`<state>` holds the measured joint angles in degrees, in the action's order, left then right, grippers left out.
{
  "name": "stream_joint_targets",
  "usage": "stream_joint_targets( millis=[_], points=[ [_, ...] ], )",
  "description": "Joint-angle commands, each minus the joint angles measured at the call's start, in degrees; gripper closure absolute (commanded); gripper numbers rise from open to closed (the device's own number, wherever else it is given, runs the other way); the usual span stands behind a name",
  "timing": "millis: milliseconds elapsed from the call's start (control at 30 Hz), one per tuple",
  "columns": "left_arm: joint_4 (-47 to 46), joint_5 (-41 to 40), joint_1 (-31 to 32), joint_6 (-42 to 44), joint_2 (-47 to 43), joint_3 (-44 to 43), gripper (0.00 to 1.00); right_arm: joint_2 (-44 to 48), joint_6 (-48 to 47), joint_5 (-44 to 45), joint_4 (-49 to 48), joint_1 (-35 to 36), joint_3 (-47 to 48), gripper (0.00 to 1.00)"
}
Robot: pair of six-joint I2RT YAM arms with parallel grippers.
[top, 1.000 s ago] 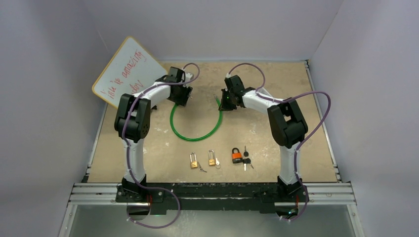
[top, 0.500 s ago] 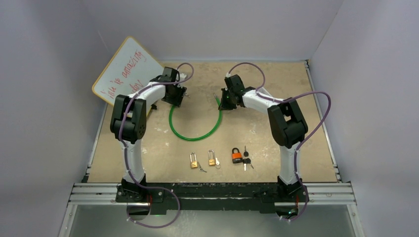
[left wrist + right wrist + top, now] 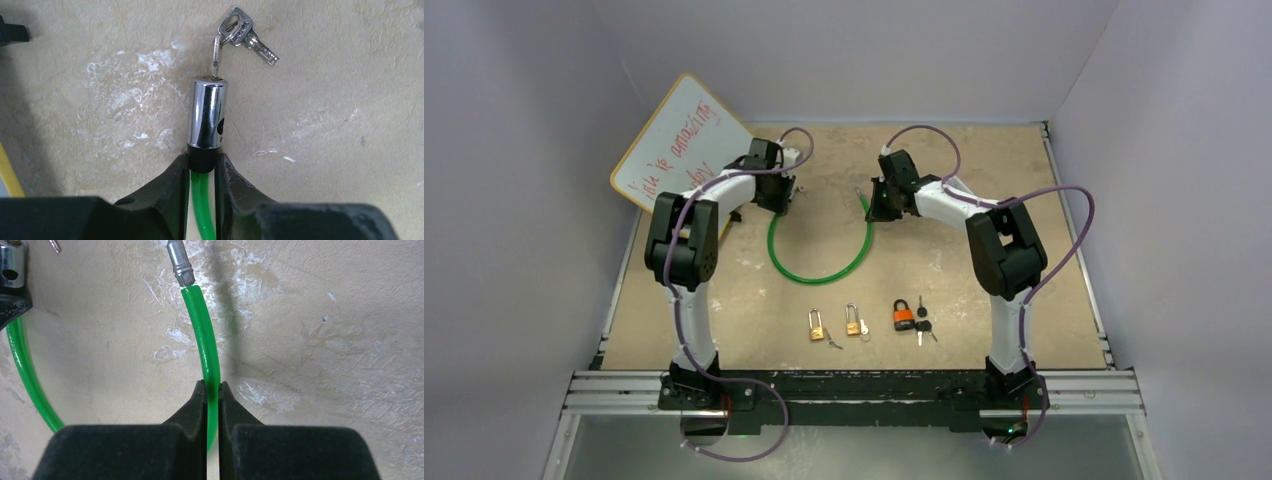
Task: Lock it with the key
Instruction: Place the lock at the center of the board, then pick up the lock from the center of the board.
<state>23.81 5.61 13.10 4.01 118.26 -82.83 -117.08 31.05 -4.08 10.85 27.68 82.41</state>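
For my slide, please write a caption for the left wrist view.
Left tool grips the green cable just below its chrome lock cylinder, a key inserted in the end.

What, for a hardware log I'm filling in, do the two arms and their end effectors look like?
The left arm and right arm have white link shells with black joint housings and black bases. A purple cable loops loosely along each. The left end effector and right end effector are matte black: two tapered fingers on blocky bodies, tips slightly scuffed. No markings visible.
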Motion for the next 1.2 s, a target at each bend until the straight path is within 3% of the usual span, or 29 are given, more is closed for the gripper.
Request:
stream_joint_targets(
  millis=[0,67,333,633,900,1167],
  points=[
    [-1.08,3.23,-0.46,-1.06,2.46,3.17,0.84,0.37,0.09,-1.63,-0.63,-0.22,3.05,1.00],
    [-2.08,3.69,-0.77,-1.82,2.40,3.92,1.00,0.64,0.14,-1.87,-0.44,-0.22,3.19,1.00],
    [-10.26,10.27,-0.89,-3.57,-8.77,8.74,1.00,6.09,-1.85,-8.21,-3.92,-0.25,0.94,1.00],
    [-7.41,14.19,-0.51,-3.57,-20.73,9.12,1.00,14.84,-3.59,-13.34,-2.53,-0.16,0.79,1.00],
    [-5.19,4.28,7.36,-4.98,-32.49,14.68,1.00,25.30,-2.64,-17.37,0.43,1.01,-4.70,1.00],
    [-6.41,-4.13,13.46,-10.15,-44.59,20.39,1.00,35.79,0.49,-13.87,3.58,9.32,-13.25,1.00]
  ],
)
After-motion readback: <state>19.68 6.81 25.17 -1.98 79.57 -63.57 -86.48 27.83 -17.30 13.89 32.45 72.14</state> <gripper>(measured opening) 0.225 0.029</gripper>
